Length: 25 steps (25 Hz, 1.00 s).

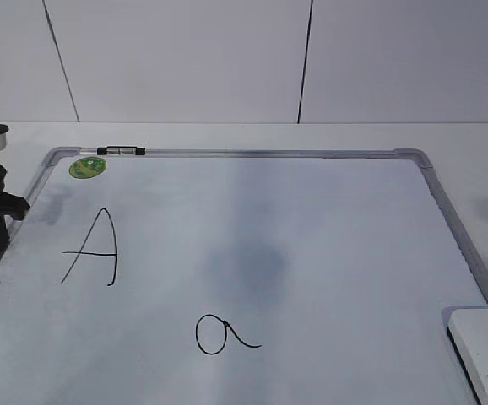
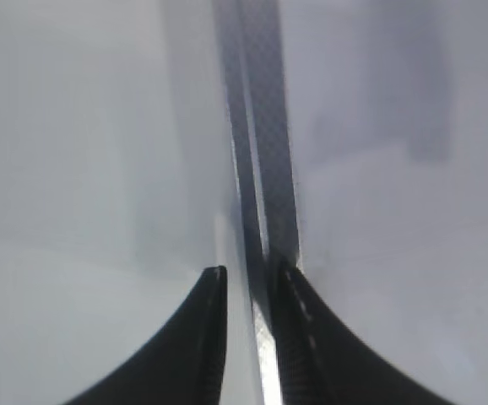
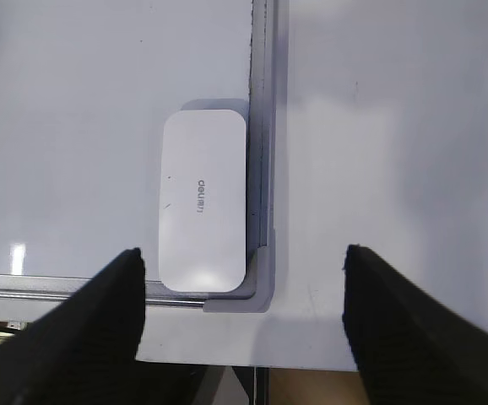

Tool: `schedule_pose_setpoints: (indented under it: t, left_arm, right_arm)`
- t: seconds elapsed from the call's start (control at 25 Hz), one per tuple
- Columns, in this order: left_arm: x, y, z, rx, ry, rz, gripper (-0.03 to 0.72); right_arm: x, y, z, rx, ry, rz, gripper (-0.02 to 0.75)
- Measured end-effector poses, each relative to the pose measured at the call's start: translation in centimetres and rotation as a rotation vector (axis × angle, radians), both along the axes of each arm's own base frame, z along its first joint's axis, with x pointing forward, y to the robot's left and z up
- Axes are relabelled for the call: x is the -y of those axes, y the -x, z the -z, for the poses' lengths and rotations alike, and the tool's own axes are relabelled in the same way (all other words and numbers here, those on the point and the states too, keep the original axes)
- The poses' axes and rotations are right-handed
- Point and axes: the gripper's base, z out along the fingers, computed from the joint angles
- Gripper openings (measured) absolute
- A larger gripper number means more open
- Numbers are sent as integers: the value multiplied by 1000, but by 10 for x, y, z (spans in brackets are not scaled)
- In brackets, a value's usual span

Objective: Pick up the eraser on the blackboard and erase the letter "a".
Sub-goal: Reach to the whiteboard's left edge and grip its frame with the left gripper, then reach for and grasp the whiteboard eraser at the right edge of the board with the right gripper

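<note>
The eraser (image 1: 485, 350), a white rounded block, lies flat in the near right corner of the blackboard (image 1: 311, 219). The letter "a" (image 1: 219, 335) is drawn near the board's front middle, left of the eraser. In the right wrist view my right gripper (image 3: 244, 251) is open and empty above that board corner. The eraser (image 3: 203, 198) lies just ahead of its fingertips, beside the grey frame of the blackboard (image 3: 100, 126). My left gripper (image 1: 12, 207) hovers at the board's left edge. Its fingers (image 2: 250, 270) are nearly together over the frame (image 2: 265, 126) and hold nothing.
A capital "A" (image 1: 96, 249) is drawn at the board's left. A green sticker (image 1: 87, 167) and a small black-and-clear marker (image 1: 121, 151) sit at the far left corner. The table's front edge (image 3: 227, 364) lies just below the board corner. A wall stands behind.
</note>
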Motion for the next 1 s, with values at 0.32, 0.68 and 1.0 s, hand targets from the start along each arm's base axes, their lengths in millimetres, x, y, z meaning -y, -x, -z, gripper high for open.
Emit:
schedule_pose_setpoints:
  t: [0.32, 0.68, 1.0]
  left_arm:
    - [0, 0, 1, -17, 3, -2, 129]
    - [1, -1, 2, -29, 4, -3, 106]
    - [1, -1, 2, -34, 24, -34, 17]
  right_arm:
    - [0, 0, 0, 0, 2, 1, 559]
    - [0, 0, 0, 0, 2, 1, 559]
    - [-6, -2, 1, -14, -61, -16, 559]
